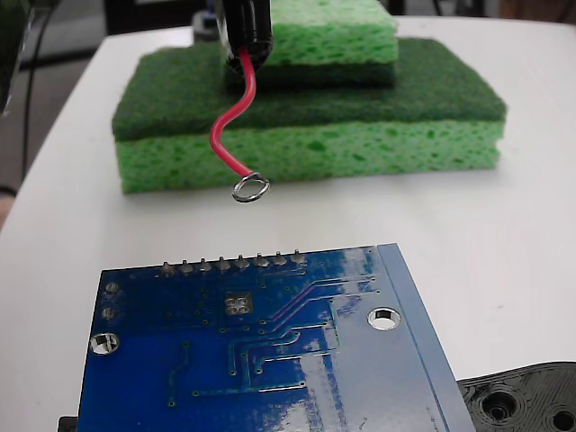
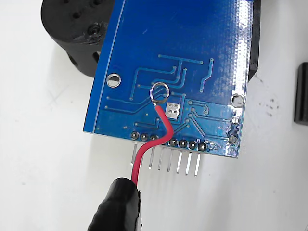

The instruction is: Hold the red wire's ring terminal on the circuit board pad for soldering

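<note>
My gripper (image 1: 247,36) is a black tip at the top of the fixed view, shut on the red wire (image 1: 227,126). The wire curves down to the silver ring terminal (image 1: 250,188), which hangs in the air beyond the pin row of the blue circuit board (image 1: 270,369), not touching it. The square silver pad (image 1: 238,304) lies bare on the board, nearer the camera than the ring. In the wrist view the gripper (image 2: 121,199) sits at the bottom. There the ring terminal (image 2: 159,92) appears over the board (image 2: 192,53), just up-left of the pad (image 2: 173,110).
Two stacked green sponges (image 1: 378,135) stand behind the wire. A black plastic part with holes (image 1: 526,396) lies under the board's corner, also seen as the black part (image 2: 72,29) in the wrist view. Grey pins (image 2: 168,161) stick out of the board's edge. A black object (image 2: 301,94) sits at the right edge.
</note>
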Robot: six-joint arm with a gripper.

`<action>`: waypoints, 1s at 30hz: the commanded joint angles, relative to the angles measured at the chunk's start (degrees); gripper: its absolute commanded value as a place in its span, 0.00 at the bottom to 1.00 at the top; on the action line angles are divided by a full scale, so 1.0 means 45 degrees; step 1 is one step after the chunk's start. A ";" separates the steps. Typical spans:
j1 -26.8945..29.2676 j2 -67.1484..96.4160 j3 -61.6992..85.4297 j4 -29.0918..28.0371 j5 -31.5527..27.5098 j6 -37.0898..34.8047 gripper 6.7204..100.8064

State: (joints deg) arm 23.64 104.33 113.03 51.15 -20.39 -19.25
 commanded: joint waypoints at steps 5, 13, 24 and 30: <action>-0.0137 -0.0078 -0.0098 -0.0293 -0.0176 0.0000 0.99; -0.0137 -0.0098 0.0215 -0.0645 -0.0176 0.0059 0.99; -0.0137 -0.0098 0.0430 -0.0957 -0.0098 0.0117 0.99; -0.0098 -0.0195 0.0645 -0.1230 -0.0156 0.0137 0.99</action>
State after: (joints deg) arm 23.12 103.18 116.19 45.79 -20.39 -18.63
